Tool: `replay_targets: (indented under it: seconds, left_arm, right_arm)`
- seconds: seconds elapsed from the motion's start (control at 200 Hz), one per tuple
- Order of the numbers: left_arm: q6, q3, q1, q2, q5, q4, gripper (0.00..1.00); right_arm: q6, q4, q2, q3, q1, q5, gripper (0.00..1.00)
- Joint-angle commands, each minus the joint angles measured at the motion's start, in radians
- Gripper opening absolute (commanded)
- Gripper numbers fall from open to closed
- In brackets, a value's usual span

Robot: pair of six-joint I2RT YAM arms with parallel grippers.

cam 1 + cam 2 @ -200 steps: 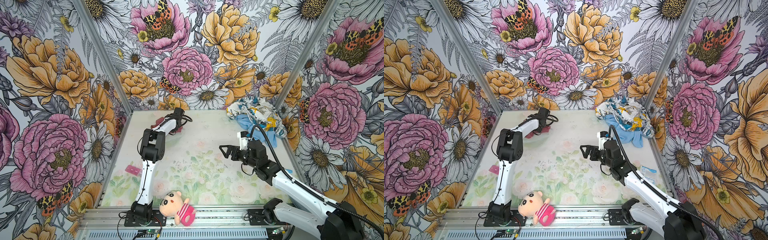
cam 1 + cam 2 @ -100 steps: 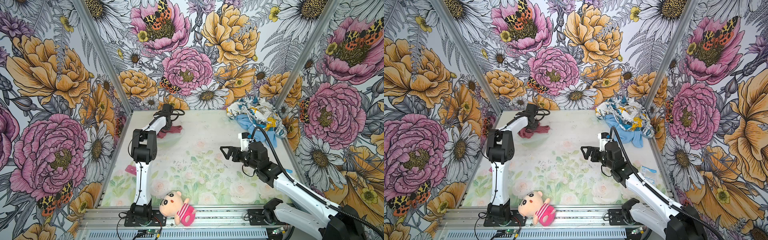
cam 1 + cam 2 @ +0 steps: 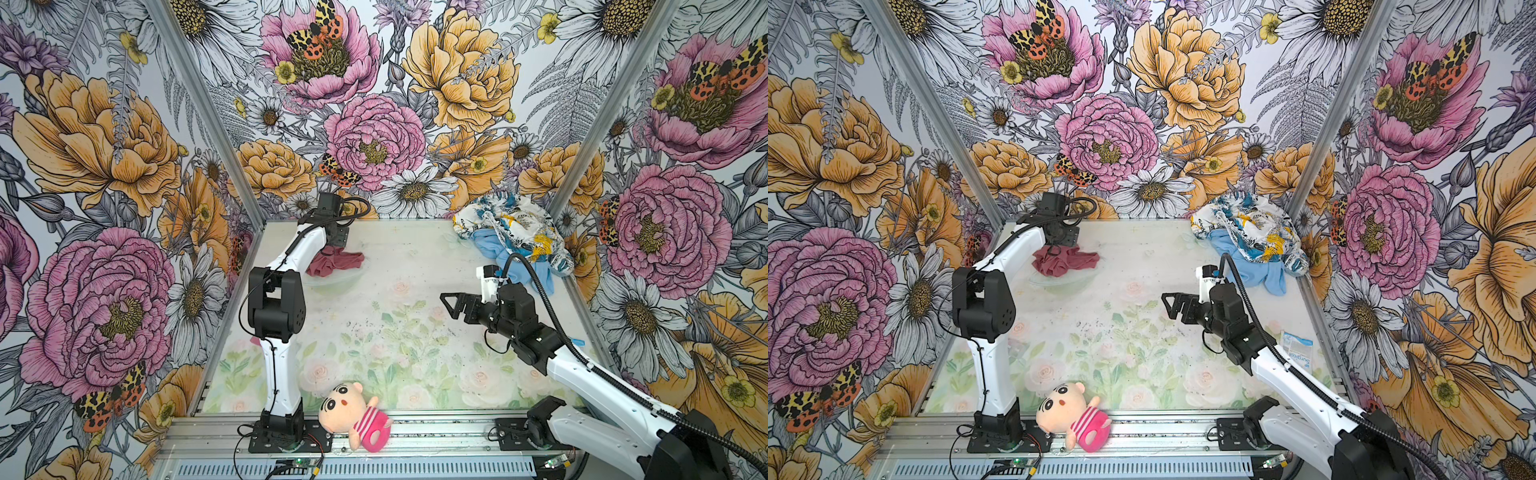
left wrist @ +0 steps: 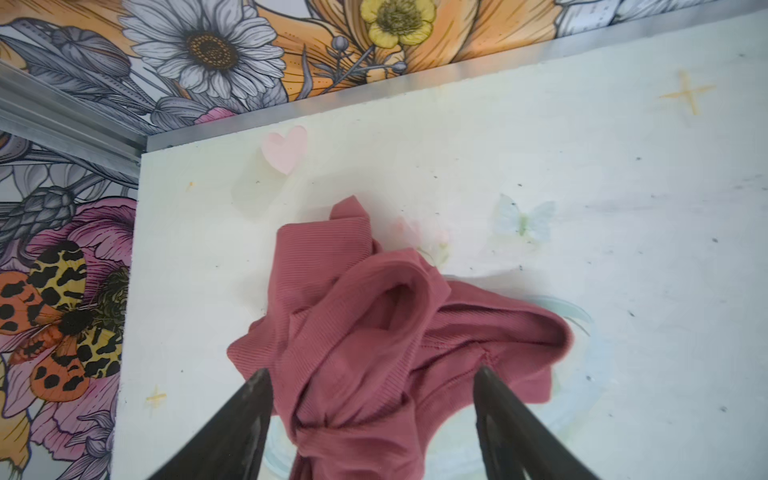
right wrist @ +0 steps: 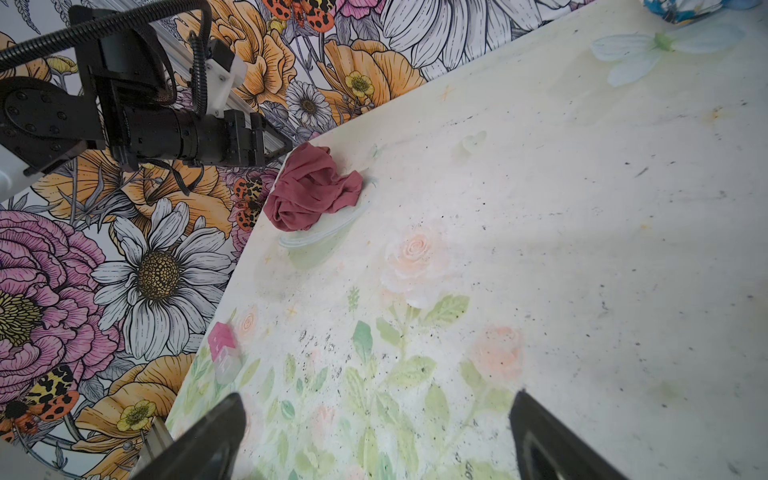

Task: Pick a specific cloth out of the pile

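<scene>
Flowered walls (image 3: 104, 166) close in a pale table (image 3: 415, 257) printed with faint roses. At its far left corner the cloth (image 3: 338, 262) lies bunched on the table, with one edge lying over a pale round print. The left gripper (image 4: 370, 374) hangs directly above it, pointing down, its jaws spread wide and clamping nothing. In the left wrist view the folds lie between and below the two fingers (image 4: 253, 399). One finger sits at the fabric's edge, but I cannot tell whether it touches. A doll (image 3: 353, 411) lies on the front rail (image 3: 436, 432), near the middle. Right of centre the right gripper (image 3: 451, 307) hovers over bare table, jaws fully apart and empty, well apart from the cloth. The pile (image 3: 511, 232) sits in the far right corner, behind that arm.
</scene>
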Motion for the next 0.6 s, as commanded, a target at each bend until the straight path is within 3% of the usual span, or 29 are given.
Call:
replay_targets:
  seconds: [0.0,0.06,0.17,0.275,0.49,0.595]
  left_arm:
    - [0.038,-0.041,-0.078,-0.014,0.09,0.0,0.8]
    - [0.059,-0.03,-0.103,0.026,0.067,-0.004,0.77]
    - [0.036,0.037,-0.106,0.124,0.05,-0.035,0.55]
    - [0.045,0.086,-0.118,0.191,-0.012,-0.034,0.44]
    - [0.07,0.159,-0.131,0.275,-0.055,-0.051,0.45]
    - [0.058,0.166,-0.129,0.288,-0.094,-0.052,0.33]
  right_arm:
    - [0.012,0.019,-0.001,-0.006,-0.009,0.003,0.99]
    - [0.016,0.03,0.005,-0.009,-0.009,-0.003,0.99]
    - [0.018,0.03,0.012,-0.002,-0.008,-0.016,0.99]
    - [0.017,0.018,-0.001,-0.006,-0.009,-0.009,0.99]
    - [0.023,0.015,-0.02,-0.017,-0.009,0.004,0.99]
    - [0.023,0.014,-0.015,-0.012,-0.009,0.004,1.0]
